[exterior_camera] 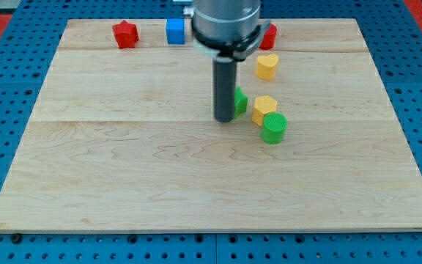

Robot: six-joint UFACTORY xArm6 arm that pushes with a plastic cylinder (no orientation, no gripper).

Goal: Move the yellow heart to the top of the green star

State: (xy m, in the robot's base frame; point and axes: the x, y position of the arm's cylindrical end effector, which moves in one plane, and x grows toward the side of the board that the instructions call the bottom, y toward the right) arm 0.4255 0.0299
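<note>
Closest to the view's bottom among the blocks, a green cylinder (274, 127) is sitting on the pale wooden board (123, 183), right of centre, its ribbed round top facing up. Just behind it and touching or nearly touching, a yellow hexagon-like block (264, 109) is lying toward the view's top-left of the cylinder. To the left of that yellow block, a green block (240, 99) is peeking out from behind the dark rod – only a sliver is showing, so its star shape cannot be confirmed from here. My tip (224, 119) is resting at the board surface just to the view's left of that green block, close enough that contact cannot be ruled out or confirmed. No claw is fitted on this arm, so nothing is being grasped or released – the rod is simply standing upright under its grey metal collar (226, 26).

Farther back, the yellow heart (267, 66) is lying alone on the board, up and to the right of the rod, well clear of my tip and apart from the green block below it. Along the board's far edge, a red block (269, 35) is showing partly from behind the collar, a blue cube (175, 31) is sitting left of the collar, and a red star (125, 34) is lying farther to the view's left. Beneath and around the board, a blue perforated table top (6, 110) is stretching out to every edge.
</note>
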